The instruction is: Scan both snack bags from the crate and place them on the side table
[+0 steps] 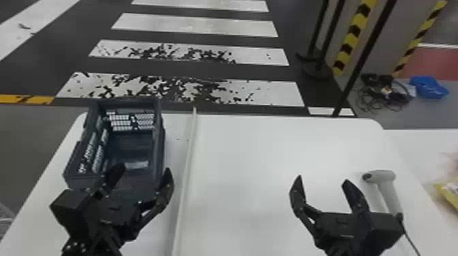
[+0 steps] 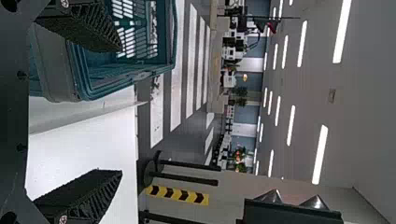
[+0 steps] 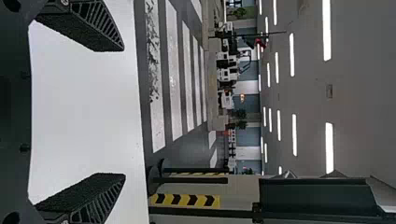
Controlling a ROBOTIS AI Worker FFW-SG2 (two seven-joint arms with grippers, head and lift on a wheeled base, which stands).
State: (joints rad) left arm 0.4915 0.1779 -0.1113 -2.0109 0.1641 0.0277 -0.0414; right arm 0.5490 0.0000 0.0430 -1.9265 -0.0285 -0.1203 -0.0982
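My left gripper (image 1: 143, 169) is open over the near end of the dark crate (image 1: 158, 146), whose visible floor is bare; the gripper hides the nearest part. In the left wrist view, the left gripper (image 2: 119, 110) has nothing between its fingers, and the crate (image 2: 53, 70) is beside one of them. Open above the white table, the right gripper (image 1: 323, 181) stands left of the grey scanner (image 1: 392, 190). The right gripper (image 3: 123, 111) also holds nothing in its wrist view. A yellow snack bag (image 1: 450, 195) lies on the side table (image 1: 415, 143), partly cut off by the right edge.
A raised white strip (image 1: 185, 170) runs lengthwise on the work table (image 1: 245, 153) between crate and right gripper. The scanner's cable trails toward the near edge. Beyond the table are floor stripes, black posts (image 1: 361, 61) and a blue item (image 1: 428, 86) on the floor.
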